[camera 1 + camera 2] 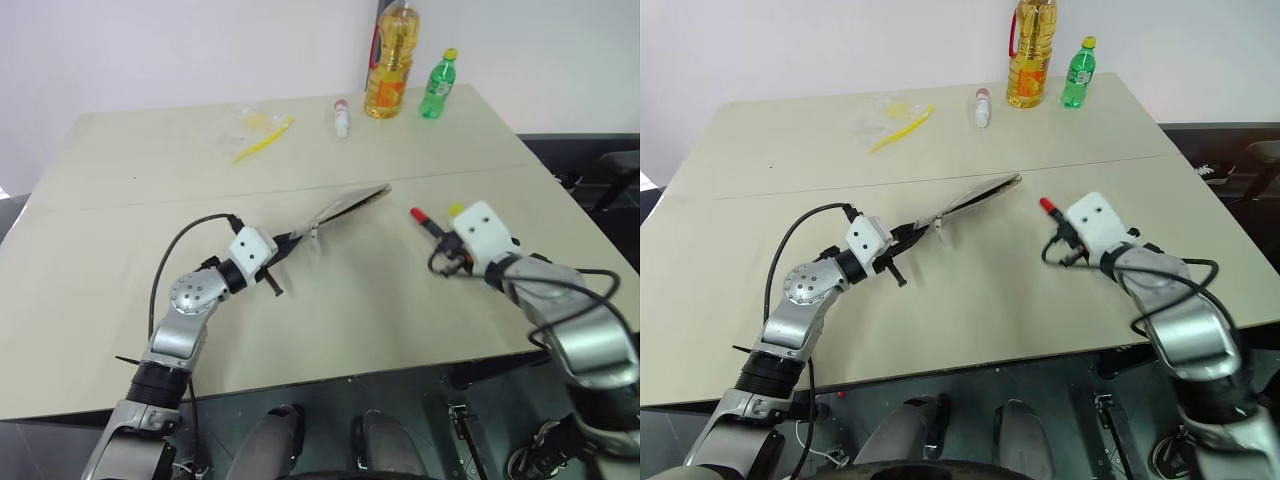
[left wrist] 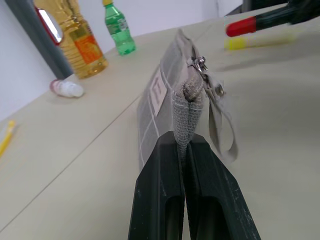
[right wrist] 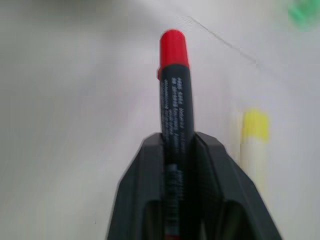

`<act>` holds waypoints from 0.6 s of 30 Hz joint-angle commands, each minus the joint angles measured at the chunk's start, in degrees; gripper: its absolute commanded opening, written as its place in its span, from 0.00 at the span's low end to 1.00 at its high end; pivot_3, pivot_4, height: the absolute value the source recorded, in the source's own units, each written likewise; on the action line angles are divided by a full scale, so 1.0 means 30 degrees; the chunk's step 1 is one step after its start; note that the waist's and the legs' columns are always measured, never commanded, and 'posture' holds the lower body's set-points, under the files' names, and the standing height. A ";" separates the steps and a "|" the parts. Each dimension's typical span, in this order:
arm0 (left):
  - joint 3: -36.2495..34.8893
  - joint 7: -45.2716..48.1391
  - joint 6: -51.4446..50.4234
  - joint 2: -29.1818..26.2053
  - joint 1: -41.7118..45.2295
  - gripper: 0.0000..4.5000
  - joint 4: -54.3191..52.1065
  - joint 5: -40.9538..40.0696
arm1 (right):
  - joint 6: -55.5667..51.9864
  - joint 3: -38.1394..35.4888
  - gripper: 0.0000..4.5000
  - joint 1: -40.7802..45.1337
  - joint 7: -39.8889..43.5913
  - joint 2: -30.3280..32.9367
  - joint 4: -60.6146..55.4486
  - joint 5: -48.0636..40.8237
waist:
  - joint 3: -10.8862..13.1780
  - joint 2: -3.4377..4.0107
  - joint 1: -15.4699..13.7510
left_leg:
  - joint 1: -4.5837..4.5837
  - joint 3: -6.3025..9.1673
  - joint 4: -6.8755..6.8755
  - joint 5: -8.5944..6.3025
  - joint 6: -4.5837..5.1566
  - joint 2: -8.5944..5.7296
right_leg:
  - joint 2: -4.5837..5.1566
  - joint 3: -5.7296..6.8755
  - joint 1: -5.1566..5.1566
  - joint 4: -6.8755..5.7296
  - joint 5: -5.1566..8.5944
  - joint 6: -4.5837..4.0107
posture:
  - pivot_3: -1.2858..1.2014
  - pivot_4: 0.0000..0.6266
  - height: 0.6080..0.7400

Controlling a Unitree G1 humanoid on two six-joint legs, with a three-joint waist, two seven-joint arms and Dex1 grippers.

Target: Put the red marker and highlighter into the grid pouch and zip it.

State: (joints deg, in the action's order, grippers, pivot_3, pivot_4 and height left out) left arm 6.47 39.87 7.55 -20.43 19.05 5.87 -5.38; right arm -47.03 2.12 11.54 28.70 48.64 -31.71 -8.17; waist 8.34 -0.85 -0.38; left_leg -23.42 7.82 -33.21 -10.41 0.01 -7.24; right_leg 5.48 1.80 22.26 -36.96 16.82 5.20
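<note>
Marker gripped on the right, pouch pinched on the left.

Right gripper (image 3: 177, 165) clamped on the red marker (image 3: 174, 95), red cap pointing out ahead beyond the fingertips, above the right half of the tabletop (image 1: 120, 240). Highlighter (image 3: 254, 137) lay flat on the tabletop just beside the marker, toward the right edge. Left gripper (image 2: 182, 150) closed on one end of the grid pouch (image 2: 165, 95), held edge-up with its far end reaching toward the middle of the tabletop, zipper pull (image 2: 201, 62) and strap hanging at the gripped end. Along the far edge: oil bottle (image 1: 392, 62), green bottle (image 1: 438, 85), small white tube (image 1: 342, 117), yellow stick (image 1: 262, 140).
</note>
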 commanded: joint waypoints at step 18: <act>0.0458 0.1653 -0.0096 -0.0273 -0.0077 0.00 -0.1560 -0.0749 | 0.2999 0.0661 0.07 0.1435 0.2133 0.0921 0.0247 0.2035 | 0.0007 -0.0011 -0.0139 | -0.0024 -0.0026 -0.0029 -0.0002 0.0003 0.0027 | 0.0007 0.0010 0.0004 0.0044 -0.0018 -0.0019 | 0.52 0.24 1.00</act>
State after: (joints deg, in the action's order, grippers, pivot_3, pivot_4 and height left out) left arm 8.11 44.88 6.94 -21.06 18.68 3.83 -6.84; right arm -39.39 4.28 14.86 34.86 50.55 -30.48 -3.32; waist 8.36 -0.88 -0.80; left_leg -23.49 7.74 -33.29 -10.42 0.02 -7.16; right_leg 5.50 1.83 22.27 -36.83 16.77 5.14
